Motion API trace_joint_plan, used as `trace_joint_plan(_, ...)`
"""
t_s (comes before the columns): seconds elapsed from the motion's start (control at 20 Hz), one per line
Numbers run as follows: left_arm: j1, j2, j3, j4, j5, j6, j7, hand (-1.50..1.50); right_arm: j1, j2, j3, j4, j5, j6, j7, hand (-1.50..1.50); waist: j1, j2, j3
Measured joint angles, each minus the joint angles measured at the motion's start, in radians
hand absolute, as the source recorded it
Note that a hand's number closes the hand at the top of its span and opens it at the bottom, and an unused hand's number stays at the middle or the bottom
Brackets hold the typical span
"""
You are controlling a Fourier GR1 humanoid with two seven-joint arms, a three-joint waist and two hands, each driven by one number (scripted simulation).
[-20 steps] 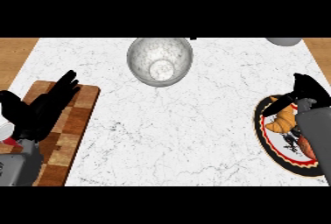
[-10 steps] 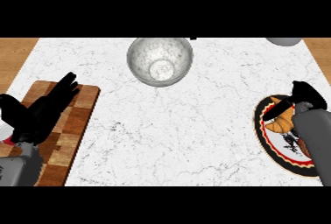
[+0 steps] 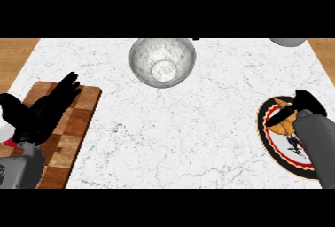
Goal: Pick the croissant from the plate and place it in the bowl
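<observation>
My right hand [image 3: 307,104] sits low over the croissant [image 3: 285,127] on the right plate [image 3: 288,149], placed to take it; whether it has closed, I cannot tell; left hand [image 3: 43,112] rests spread over the board [image 3: 76,133], out of the way; bowl [image 3: 161,60] lies far, centre.

"Where's the camera?"
"At the head, facing steeply down onto the counter [image 3: 196,133]."
"How close?"
"Near enough that the counter fills the single view, with the bowl [image 3: 147,57] at the far side."
</observation>
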Motion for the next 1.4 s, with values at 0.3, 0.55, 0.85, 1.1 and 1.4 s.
trace_joint_plan(0.3,-0.010,-0.019,0.014,0.030,-0.022,-0.011,-0.021,0.00,-0.021,0.000,-0.036,0.090,0.011,-0.018,-0.069,-1.50,0.000,0.000,0.000)
trace_joint_plan(0.55,-0.002,-0.027,0.013,-0.008,-0.032,-0.009,0.008,0.00,-0.050,-0.017,-0.048,0.205,0.044,-0.076,-0.179,1.50,0.004,-0.002,-0.005)
trace_joint_plan(0.85,-0.006,-0.033,0.025,0.008,-0.043,-0.024,-0.010,0.00,-0.087,-0.016,-0.055,0.275,0.082,-0.146,-0.239,1.50,0.002,-0.003,-0.008)
trace_joint_plan(1.1,-0.010,-0.057,0.015,-0.010,-0.059,-0.009,0.018,0.00,-0.099,-0.019,-0.051,0.277,0.099,-0.150,-0.267,1.50,0.001,-0.003,-0.005)
trace_joint_plan(1.4,-0.021,-0.038,0.044,0.013,-0.046,-0.032,0.015,0.00,-0.067,0.028,0.030,0.190,0.135,-0.104,-0.352,1.50,-0.004,-0.005,-0.004)
